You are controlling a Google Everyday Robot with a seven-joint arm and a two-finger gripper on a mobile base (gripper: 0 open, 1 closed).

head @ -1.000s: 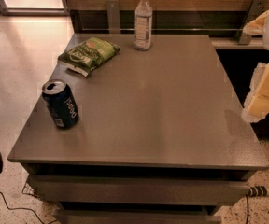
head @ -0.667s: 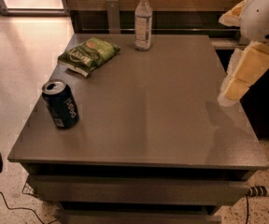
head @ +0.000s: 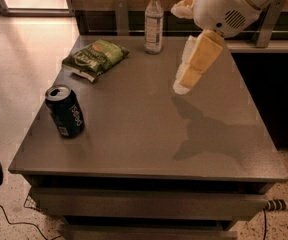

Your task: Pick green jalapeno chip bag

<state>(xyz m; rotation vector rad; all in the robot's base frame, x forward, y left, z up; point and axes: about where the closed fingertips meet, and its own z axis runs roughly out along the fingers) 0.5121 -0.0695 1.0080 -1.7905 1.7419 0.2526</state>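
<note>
Grey worktop under warm light. At far left, green jalapeno chip bag, lying flat. Above right half, well apart from bag, claw: hangs spread open, grips nothing. Near left, soda can.

A dark blue soda can stands upright near the left edge of the grey surface, toward the front left corner, its top opened. A clear water bottle with a white cap stands upright at the far edge, about midway along it. Under the surface's front edge run two drawer-like fronts. A thin dark cable lies on the speckled floor below the front left corner. The hand hangs above the far right part.
</note>
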